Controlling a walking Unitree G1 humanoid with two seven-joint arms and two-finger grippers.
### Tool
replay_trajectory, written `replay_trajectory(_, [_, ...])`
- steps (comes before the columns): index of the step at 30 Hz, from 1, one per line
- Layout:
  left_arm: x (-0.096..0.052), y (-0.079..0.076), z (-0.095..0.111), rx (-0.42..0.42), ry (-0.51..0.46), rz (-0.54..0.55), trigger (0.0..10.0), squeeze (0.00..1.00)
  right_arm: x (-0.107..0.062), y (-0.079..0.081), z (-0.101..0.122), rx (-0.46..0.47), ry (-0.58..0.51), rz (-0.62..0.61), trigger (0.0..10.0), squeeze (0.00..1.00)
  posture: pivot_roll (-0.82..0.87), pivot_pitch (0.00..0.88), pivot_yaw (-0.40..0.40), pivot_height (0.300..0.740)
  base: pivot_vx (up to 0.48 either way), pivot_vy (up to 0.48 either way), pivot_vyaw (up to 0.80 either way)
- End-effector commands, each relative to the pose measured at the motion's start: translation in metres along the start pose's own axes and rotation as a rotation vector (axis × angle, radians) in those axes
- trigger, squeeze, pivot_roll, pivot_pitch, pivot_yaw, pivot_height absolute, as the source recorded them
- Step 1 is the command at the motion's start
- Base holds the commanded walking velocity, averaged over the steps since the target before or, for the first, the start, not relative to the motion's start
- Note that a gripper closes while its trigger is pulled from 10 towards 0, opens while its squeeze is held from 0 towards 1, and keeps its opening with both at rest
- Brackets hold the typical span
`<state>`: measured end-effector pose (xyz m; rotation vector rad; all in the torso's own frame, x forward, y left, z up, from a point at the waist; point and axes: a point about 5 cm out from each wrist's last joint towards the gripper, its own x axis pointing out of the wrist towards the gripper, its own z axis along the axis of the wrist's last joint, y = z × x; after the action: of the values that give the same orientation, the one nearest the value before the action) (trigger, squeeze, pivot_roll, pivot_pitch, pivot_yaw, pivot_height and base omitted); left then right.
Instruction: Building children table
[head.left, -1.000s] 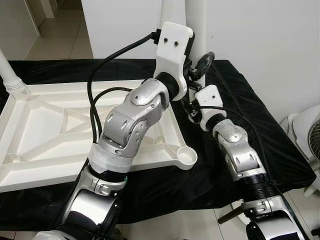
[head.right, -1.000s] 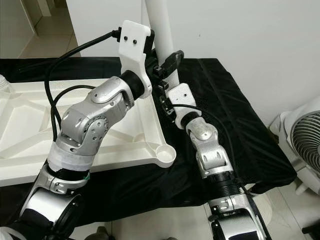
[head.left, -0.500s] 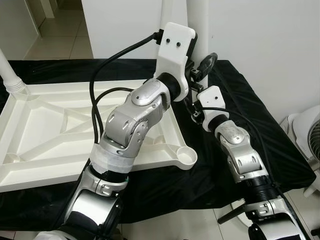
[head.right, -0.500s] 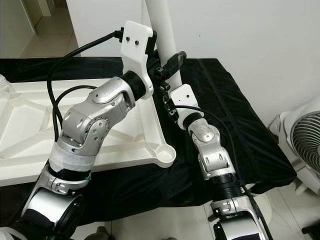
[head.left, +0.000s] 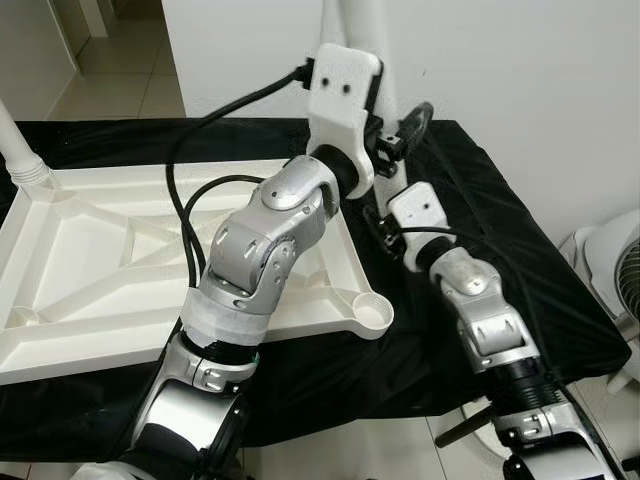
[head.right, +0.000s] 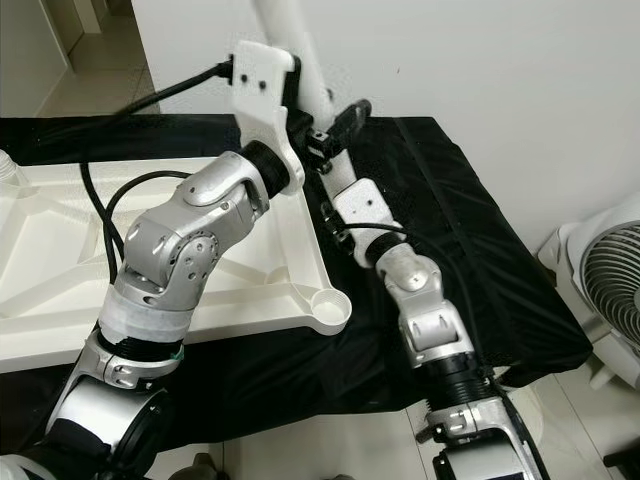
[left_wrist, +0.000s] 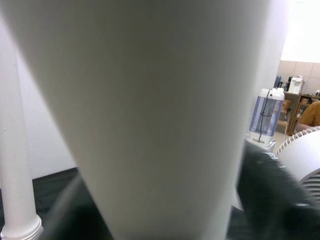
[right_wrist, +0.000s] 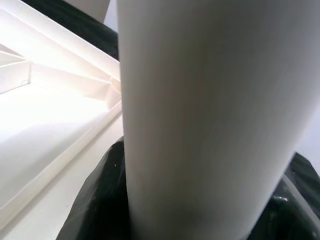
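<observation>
A: What lies on the black cloth (head.left: 470, 190)?

B: A white tabletop (head.left: 110, 270), turned underside up so its ribs and rim show. At its near right corner is an open round socket (head.left: 373, 316). At its far left corner a white leg (head.left: 18, 145) already stands in place.

A: And the leg being worked on?

B: A second white table leg (head.right: 290, 50) rises over the cloth just past the tabletop's right edge, leaning a little toward the tabletop's far side in the right eye view. Both arms are at it.

A: Where is the left gripper (head.left: 375, 140) relative to the tabletop?

B: Just past that right edge, high over the cloth, raised on a bent silver arm, its white wrist block against the leg. In the left wrist view the leg sits very close before the camera, with one dark blurred finger (left_wrist: 270, 190) beside it. Whether it clenches the leg I cannot tell.

A: The right gripper (head.right: 335, 135)?

B: Just beyond the tabletop's right edge, over the cloth, reaching up to the same leg lower down. A black finger (head.right: 350, 115) lies against the leg; the clamp itself is hidden, so I cannot tell its grip.

A: Anything else near the tabletop?

B: A white fan (head.right: 605, 290) stands well off past the cloth's right end.
</observation>
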<state>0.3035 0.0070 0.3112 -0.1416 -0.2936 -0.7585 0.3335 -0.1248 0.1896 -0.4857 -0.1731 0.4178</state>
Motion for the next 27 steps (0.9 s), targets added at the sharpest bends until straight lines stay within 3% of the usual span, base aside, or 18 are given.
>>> replay_trajectory(1, [0.0, -0.007, 0.004, 0.003, -0.015, -0.04, 10.0, 1.0, 0.001, -0.003, -0.002, 0.028, 0.02, -0.028, 10.0, 0.0, 0.09, 0.0, -0.045, 0.74, 0.0, 0.0, 0.0])
replay_trajectory(5, [-0.001, -0.009, 0.004, -0.002, -0.015, -0.049, 10.0, 1.0, 0.002, -0.004, -0.003, 0.042, 0.024, -0.044, 10.0, 0.0, 0.09, 0.0, -0.048, 0.74, 0.0, 0.0, 0.0])
replay_trajectory(9, [-0.003, -0.012, 0.0, 0.006, 0.0, -0.064, 10.0, 1.0, 0.003, -0.005, -0.004, 0.12, 0.028, -0.085, 10.0, 0.0, 0.09, 0.0, -0.048, 0.74, 0.0, 0.0, 0.0])
replay_trajectory(10, [-0.004, -0.012, -0.002, 0.006, 0.011, -0.061, 10.0, 0.27, 0.004, -0.006, -0.004, 0.147, 0.021, -0.106, 10.0, 0.0, 0.09, 0.0, -0.048, 0.74, 0.0, 0.0, 0.0])
replay_trajectory(12, [-0.004, -0.011, -0.004, 0.005, 0.018, -0.058, 10.0, 0.27, 0.004, -0.007, -0.003, 0.163, 0.017, -0.12, 10.0, 0.0, 0.09, 0.0, -0.048, 0.74, 0.0, 0.0, 0.0])
replay_trajectory(13, [-0.005, -0.011, -0.006, 0.007, 0.025, -0.053, 10.0, 0.0, 0.005, -0.01, -0.003, 0.202, 0.011, -0.148, 10.0, 0.0, 0.09, 0.0, -0.047, 0.74, 0.0, 0.0, 0.0])
replay_trajectory(19, [-0.01, -0.008, -0.011, -0.008, 0.033, -0.038, 10.0, 0.0, 0.005, -0.019, -0.001, 0.291, -0.003, -0.234, 10.0, 0.0, 0.09, 0.0, -0.045, 0.74, 0.0, 0.0, 0.0])
replay_trajectory(23, [-0.021, -0.001, -0.022, 0.003, 0.042, -0.005, 10.0, 0.0, 0.002, -0.031, -0.005, 0.397, -0.002, -0.341, 10.0, 0.0, 0.09, 0.0, -0.047, 0.74, 0.0, 0.0, 0.0])
replay_trajectory(24, [-0.03, 0.002, -0.031, 0.031, 0.045, -0.001, 10.0, 0.0, 0.0, -0.034, -0.008, 0.439, 0.0, -0.369, 10.0, 0.0, 0.09, 0.0, -0.047, 0.74, 0.0, 0.0, 0.0])
replay_trajectory(27, [-0.036, 0.002, -0.035, 0.064, 0.039, -0.011, 10.0, 0.0, -0.001, -0.035, -0.009, 0.452, -0.001, -0.372, 10.0, 0.0, 0.09, 0.0, -0.048, 0.74, 0.0, 0.0, 0.0])
